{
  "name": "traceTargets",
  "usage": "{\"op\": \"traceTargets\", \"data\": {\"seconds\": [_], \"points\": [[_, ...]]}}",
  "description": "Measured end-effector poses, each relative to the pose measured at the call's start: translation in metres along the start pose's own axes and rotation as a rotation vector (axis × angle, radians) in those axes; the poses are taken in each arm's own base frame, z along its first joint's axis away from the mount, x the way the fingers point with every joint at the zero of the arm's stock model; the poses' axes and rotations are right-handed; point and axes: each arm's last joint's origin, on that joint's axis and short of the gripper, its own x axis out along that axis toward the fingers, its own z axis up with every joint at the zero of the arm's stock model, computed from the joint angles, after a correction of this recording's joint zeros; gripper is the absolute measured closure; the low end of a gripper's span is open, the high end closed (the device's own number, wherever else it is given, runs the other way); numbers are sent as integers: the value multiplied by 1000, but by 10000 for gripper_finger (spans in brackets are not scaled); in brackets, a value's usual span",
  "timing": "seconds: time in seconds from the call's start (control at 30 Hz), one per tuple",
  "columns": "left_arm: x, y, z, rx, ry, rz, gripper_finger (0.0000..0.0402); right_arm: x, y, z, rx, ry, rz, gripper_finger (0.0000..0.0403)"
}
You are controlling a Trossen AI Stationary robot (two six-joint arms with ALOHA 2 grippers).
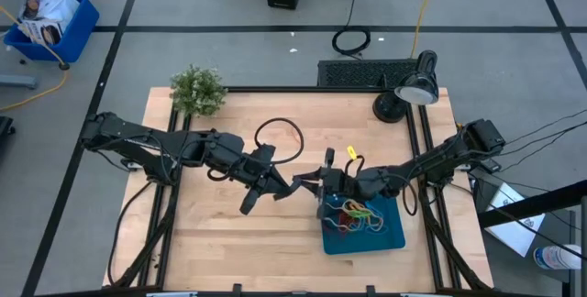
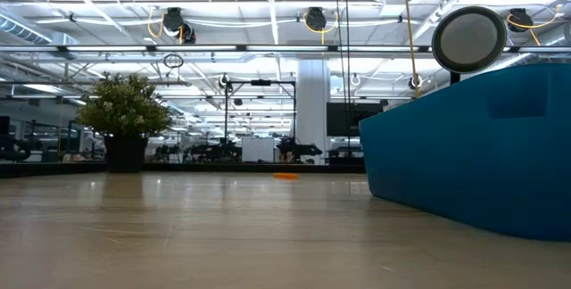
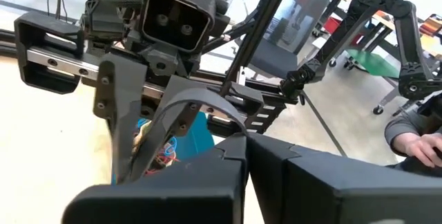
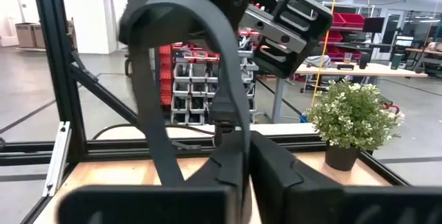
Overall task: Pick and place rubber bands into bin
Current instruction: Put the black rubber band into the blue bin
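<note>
A flat dark rubber band [image 3: 190,98] arches between my two grippers, which meet tip to tip over the table's middle, just left of the bin. It also shows in the right wrist view [image 4: 224,65]. My left gripper [image 1: 282,185] and my right gripper [image 1: 312,183] are both shut on it. The teal bin [image 1: 390,235] lies on the table at the near right and holds several coloured rubber bands [image 1: 356,213]. In the low view the bin's wall [image 2: 473,146] fills the right side. My left gripper pinches one part of the dark band [image 3: 235,135] between its two shut fingertips, coming level from the table's left. The band curves up and away from the fingers, clear of the table. My right gripper pinches another part of the same band [image 4: 231,137] between its shut fingertips, coming level from the table's right. The band rises from them in a tall loop, clear of the table.
A thin black loop [image 1: 280,139] by the left gripper is a cable of my left arm. A small potted plant [image 1: 197,91] stands at the far left corner and a desk lamp [image 1: 408,91] at the far right. A person's hand [image 3: 421,144] shows beyond the table.
</note>
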Motion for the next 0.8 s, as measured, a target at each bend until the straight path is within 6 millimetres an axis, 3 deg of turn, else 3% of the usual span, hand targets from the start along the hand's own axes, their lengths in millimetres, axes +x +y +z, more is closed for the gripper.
{"op": "traceTargets", "data": {"seconds": [0.2, 0.6, 0.8], "points": [[0, 0, 0, -1, -1, 2, 371, 0, 0, 0, 7, 0, 2, 397], [0, 1, 1, -44, -7, 10, 384, -2, 3, 2, -3, -3, 10, 401], [-1, 3, 3, -47, -25, 16, 335, -9, 6, 11, -20, -29, 24, 401]]}}
